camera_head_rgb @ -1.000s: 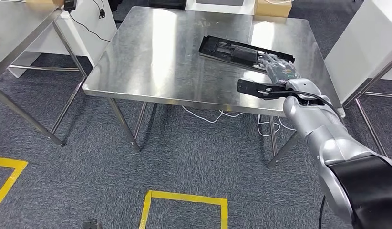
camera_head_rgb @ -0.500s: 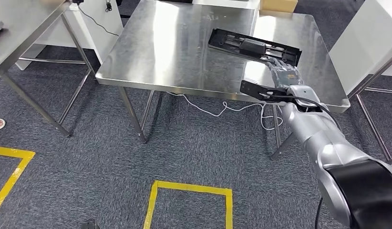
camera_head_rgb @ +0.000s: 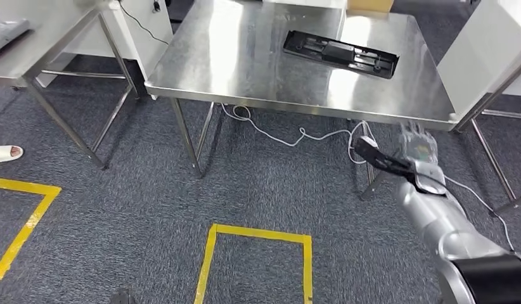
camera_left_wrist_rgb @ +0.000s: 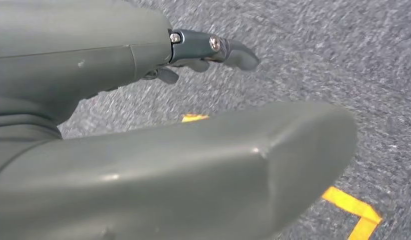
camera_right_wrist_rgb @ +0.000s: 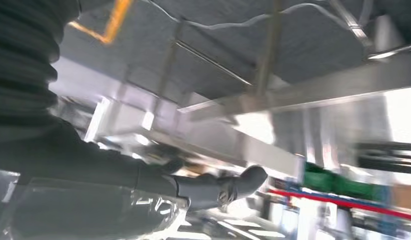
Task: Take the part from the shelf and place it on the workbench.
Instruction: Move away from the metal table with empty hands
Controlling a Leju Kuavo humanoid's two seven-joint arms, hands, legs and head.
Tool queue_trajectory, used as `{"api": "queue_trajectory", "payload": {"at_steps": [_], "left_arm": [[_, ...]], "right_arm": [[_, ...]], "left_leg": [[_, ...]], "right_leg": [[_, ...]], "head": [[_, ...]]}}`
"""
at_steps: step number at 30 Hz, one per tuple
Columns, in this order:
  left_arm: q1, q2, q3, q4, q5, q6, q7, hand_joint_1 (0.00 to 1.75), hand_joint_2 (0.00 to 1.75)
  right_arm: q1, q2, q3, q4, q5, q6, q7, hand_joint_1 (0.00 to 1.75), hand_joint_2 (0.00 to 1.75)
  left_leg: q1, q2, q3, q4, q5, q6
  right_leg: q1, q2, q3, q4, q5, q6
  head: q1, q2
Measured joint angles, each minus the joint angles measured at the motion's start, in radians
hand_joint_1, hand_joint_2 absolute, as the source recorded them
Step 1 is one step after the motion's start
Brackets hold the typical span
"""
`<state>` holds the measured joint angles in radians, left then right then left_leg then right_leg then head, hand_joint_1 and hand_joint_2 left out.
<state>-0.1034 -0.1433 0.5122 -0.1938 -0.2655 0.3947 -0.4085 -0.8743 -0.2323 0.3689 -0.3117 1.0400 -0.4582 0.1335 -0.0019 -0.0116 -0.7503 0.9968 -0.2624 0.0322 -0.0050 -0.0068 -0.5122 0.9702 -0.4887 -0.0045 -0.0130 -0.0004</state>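
The long black part [camera_head_rgb: 340, 54] lies flat on the shiny metal workbench [camera_head_rgb: 245, 69], near the far right side. My right hand [camera_head_rgb: 415, 147] is off the table now — it hangs low by the table's front right corner, well apart from the part, and it has nothing in it, with its fingers spread. My left hand [camera_left_wrist_rgb: 143, 125] hangs over the grey carpet [camera_head_rgb: 258, 190] — its fingers [camera_left_wrist_rgb: 213, 50] stick out straight with nothing in them. A white cable [camera_head_rgb: 289, 136] curls on the floor under the table.
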Motion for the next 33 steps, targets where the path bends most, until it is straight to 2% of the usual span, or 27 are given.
{"api": "queue_trajectory", "payload": {"at_steps": [1, 2, 4, 5, 7, 8, 9, 11, 12, 13, 15, 16, 17, 19, 20, 21, 22, 23, 24, 26, 27, 28, 29, 30, 31, 32, 33], "left_arm": [[0.002, 0.001, 0.001, 0.000, 0.000, 0.000, -0.001, 0.00, 0.00], [0.004, 0.002, 0.001, 0.000, 0.000, 0.000, -0.002, 0.00, 0.00], [0.006, 0.003, 0.001, 0.000, -0.003, -0.001, -0.002, 0.00, 0.00], [0.006, 0.004, 0.001, 0.000, -0.005, -0.001, -0.002, 0.00, 0.00], [0.006, 0.007, 0.002, 0.000, -0.007, -0.001, -0.002, 0.00, 0.00], [0.005, 0.007, 0.002, 0.000, -0.009, -0.001, -0.002, 0.00, 0.00], [0.002, 0.008, 0.002, 0.000, -0.011, -0.002, -0.003, 0.00, 0.00], [-0.002, 0.008, 0.002, -0.001, -0.016, -0.005, -0.003, 0.00, 0.00], [-0.004, 0.008, 0.001, -0.001, -0.019, -0.007, -0.004, 0.00, 0.00], [-0.003, 0.009, 0.001, -0.002, -0.022, -0.008, -0.004, 0.00, 0.00], [0.000, 0.011, 0.002, -0.002, -0.029, -0.009, -0.005, 0.00, 0.00], [0.000, 0.011, 0.002, -0.002, -0.031, -0.009, -0.005, 0.00, 0.00], [0.001, 0.012, 0.002, -0.002, -0.032, -0.009, -0.005, 0.00, 0.00], [0.001, 0.013, 0.002, -0.002, -0.034, -0.009, -0.005, 0.00, 0.00], [0.001, 0.014, 0.002, -0.002, -0.035, -0.009, -0.005, 0.00, 0.00], [0.001, 0.014, 0.002, -0.002, -0.035, -0.009, -0.005, 0.00, 0.00], [0.001, 0.014, 0.002, -0.002, -0.036, -0.009, -0.005, 0.00, 0.00], [0.001, 0.014, 0.002, -0.002, -0.036, -0.009, -0.005, 0.00, 0.00], [0.000, 0.014, 0.002, -0.002, -0.036, -0.009, -0.005, 0.00, 0.00], [-0.001, 0.014, 0.002, -0.002, -0.036, -0.009, -0.006, 0.00, 0.00], [-0.002, 0.014, 0.002, -0.003, -0.036, -0.008, -0.007, 0.00, 0.00], [-0.002, 0.015, 0.003, -0.004, -0.037, -0.008, -0.008, 0.00, 0.00], [-0.001, 0.015, 0.003, -0.004, -0.038, -0.008, -0.009, 0.00, 0.00], [0.001, 0.017, 0.004, -0.004, -0.038, -0.007, -0.010, 0.00, 0.00], [0.003, 0.019, 0.005, -0.004, -0.038, -0.007, -0.010, 0.00, 0.00], [0.007, 0.020, 0.006, -0.004, -0.039, -0.007, -0.010, 0.00, 0.00], [0.009, 0.022, 0.007, -0.004, -0.041, -0.006, -0.010, 0.00, 0.00]], "right_arm": [[0.022, -0.004, -0.010, 0.001, -0.006, -0.020, 0.004, 0.00, 1.75], [0.046, -0.007, -0.021, 0.002, -0.013, -0.043, 0.006, 0.00, 1.75], [0.105, -0.013, -0.047, 0.004, -0.027, -0.090, 0.011, 0.00, 1.75], [0.137, -0.016, -0.059, 0.006, -0.032, -0.111, 0.013, 0.00, 1.75], [0.190, -0.021, -0.081, 0.011, -0.039, -0.134, 0.014, 0.00, 1.75], [0.210, -0.025, -0.092, 0.013, -0.044, -0.136, 0.018, 0.00, 1.75], [0.227, -0.030, -0.104, 0.014, -0.052, -0.136, 0.023, 0.00, 1.75], [0.267, -0.041, -0.134, 0.017, -0.078, -0.136, 0.032, 0.00, 1.75], [0.292, -0.045, -0.152, 0.019, -0.092, -0.137, 0.034, 0.00, 1.75], [0.323, -0.047, -0.173, 0.021, -0.107, -0.139, 0.032, 0.00, 1.75], [0.396, -0.046, -0.220, 0.029, -0.133, -0.146, 0.022, 0.00, 1.75], [0.435, -0.044, -0.243, 0.033, -0.143, -0.150, 0.015, 0.00, 1.75], [0.470, -0.042, -0.265, 0.037, -0.151, -0.154, 0.009, 0.00, 1.75], [0.519, -0.040, -0.300, 0.045, -0.158, -0.157, 0.003, 0.00, 1.75], [0.533, -0.040, -0.313, 0.049, -0.159, -0.158, 0.002, 0.00, 1.75], [0.542, -0.039, -0.324, 0.052, -0.159, -0.158, 0.003, 0.00, 1.75], [0.548, -0.038, -0.332, 0.055, -0.158, -0.158, 0.003, 0.00, 1.75], [0.552, -0.037, -0.339, 0.057, -0.156, -0.158, 0.005, 0.00, 1.75], [0.554, -0.036, -0.344, 0.058, -0.155, -0.157, 0.006, 0.00, 1.75], [0.553, -0.036, -0.354, 0.059, -0.157, -0.150, 0.011, 0.00, 1.75], [0.555, -0.035, -0.361, 0.060, -0.166, -0.143, 0.013, 0.00, 1.75], [0.560, -0.033, -0.369, 0.062, -0.176, -0.135, 0.015, 0.00, 1.75], [0.569, -0.031, -0.378, 0.063, -0.189, -0.130, 0.015, 0.00, 1.75], [0.580, -0.026, -0.386, 0.066, -0.202, -0.127, 0.014, 0.00, 1.75], [0.592, -0.020, -0.392, 0.068, -0.212, -0.127, 0.012, 0.00, 1.75], [0.604, -0.013, -0.399, 0.070, -0.220, -0.127, 0.011, 0.00, 1.31], [0.617, -0.005, -0.406, 0.073, -0.228, -0.126, 0.010, 0.00, 0.87]], "left_leg": [[0.003, 0.001, -0.010, 0.025, -0.040, -0.005], [0.007, 0.002, -0.024, 0.073, -0.099, -0.011], [0.016, 0.005, -0.049, 0.218, -0.206, -0.026], [0.022, 0.006, -0.052, 0.282, -0.227, -0.034], [0.034, 0.008, -0.016, 0.328, -0.203, -0.049], [0.040, 0.008, 0.031, 0.297, -0.185, -0.055], [0.044, 0.006, 0.090, 0.236, -0.189, -0.061], [0.042, -0.001, 0.190, 0.102, -0.233, -0.059], [0.036, -0.004, 0.211, 0.064, -0.254, -0.051], [0.029, -0.007, 0.215, 0.049, -0.255, -0.039], [0.021, -0.005, 0.203, 0.040, -0.233, -0.008], [0.019, -0.004, 0.192, 0.034, -0.217, 0.007], [0.018, -0.003, 0.177, 0.028, -0.200, 0.019], [0.013, -0.002, 0.142, 0.026, -0.170, 0.030], [0.010, 0.000, 0.121, 0.027, -0.153, 0.031], [0.007, 0.002, 0.100, 0.028, -0.136, 0.031], [0.005, 0.004, 0.078, 0.029, -0.120, 0.031], [0.003, 0.006, 0.057, 0.029, -0.102, 0.029], [0.002, 0.007, 0.039, 0.030, -0.087, 0.026], [0.000, 0.008, 0.017, 0.031, -0.058, 0.017], [-0.001, 0.010, 0.015, 0.027, -0.044, 0.012], [-0.001, 0.011, 0.017, 0.018, -0.028, 0.006], [0.000, 0.011, 0.020, 0.007, -0.011, 0.001], [0.002, 0.010, 0.020, -0.002, -0.003, -0.005], [0.004, 0.008, 0.014, 0.003, -0.018, -0.011], [0.006, 0.008, 0.003, 0.024, -0.054, -0.017], [0.008, 0.008, -0.013, 0.074, -0.114, -0.023]], "right_leg": [[-0.008, -0.003, -0.007, -0.005, 0.018, -0.007], [-0.014, -0.005, -0.017, -0.007, 0.035, -0.012], [-0.016, -0.008, -0.047, -0.005, 0.065, -0.012], [-0.017, -0.010, -0.064, -0.004, 0.078, -0.008], [-0.021, -0.013, -0.100, 0.001, 0.102, 0.004], [-0.025, -0.013, -0.119, 0.006, 0.113, 0.012], [-0.027, -0.012, -0.137, 0.012, 0.124, 0.022], [-0.027, -0.013, -0.161, 0.021, 0.143, 0.041], [-0.023, -0.014, -0.163, 0.020, 0.152, 0.051], [-0.020, -0.016, -0.162, 0.014, 0.162, 0.062], [-0.019, -0.016, -0.162, 0.007, 0.169, 0.077], [-0.021, -0.015, -0.171, 0.023, 0.145, 0.076], [-0.024, -0.012, -0.188, 0.060, 0.101, 0.070], [-0.025, -0.006, -0.230, 0.189, -0.012, 0.058], [-0.024, -0.003, -0.242, 0.261, -0.045, 0.061], [-0.023, 0.000, -0.242, 0.314, -0.054, 0.069], [-0.021, 0.002, -0.225, 0.341, -0.043, 0.079], [-0.020, 0.003, -0.186, 0.330, -0.021, 0.087], [-0.018, 0.003, -0.128, 0.280, -0.009, 0.089], [-0.009, 0.004, 0.014, 0.113, -0.041, 0.070], [-0.004, 0.005, 0.060, 0.044, -0.063, 0.056], [0.001, 0.005, 0.083, 0.001, -0.077, 0.044], [0.004, 0.004, 0.081, -0.015, -0.074, 0.036], [-0.003, 0.003, 0.073, -0.015, -0.059, 0.029], [-0.009, 0.000, 0.064, -0.015, -0.045, 0.021], [-0.015, -0.002, 0.053, -0.017, -0.030, 0.013], [-0.021, -0.005, 0.039, -0.017, -0.015, 0.005]], "head": [[0.000, 0.000], [-0.001, 0.000], [-0.003, 0.000], [-0.004, 0.000], [-0.004, 0.000], [-0.004, 0.000], [-0.005, 0.000], [-0.004, 0.000], [-0.002, 0.000], [0.001, 0.000], [0.002, 0.000], [0.002, 0.000], [0.002, 0.000], [0.004, 0.000], [0.004, 0.000], [0.005, 0.000], [0.005, 0.000], [0.005, 0.000], [0.005, 0.000], [0.005, 0.000], [0.004, 0.000], [0.003, 0.000], [0.002, 0.000], [0.000, 0.000], [0.000, 0.000], [-0.001, 0.000], [-0.001, 0.000]]}}
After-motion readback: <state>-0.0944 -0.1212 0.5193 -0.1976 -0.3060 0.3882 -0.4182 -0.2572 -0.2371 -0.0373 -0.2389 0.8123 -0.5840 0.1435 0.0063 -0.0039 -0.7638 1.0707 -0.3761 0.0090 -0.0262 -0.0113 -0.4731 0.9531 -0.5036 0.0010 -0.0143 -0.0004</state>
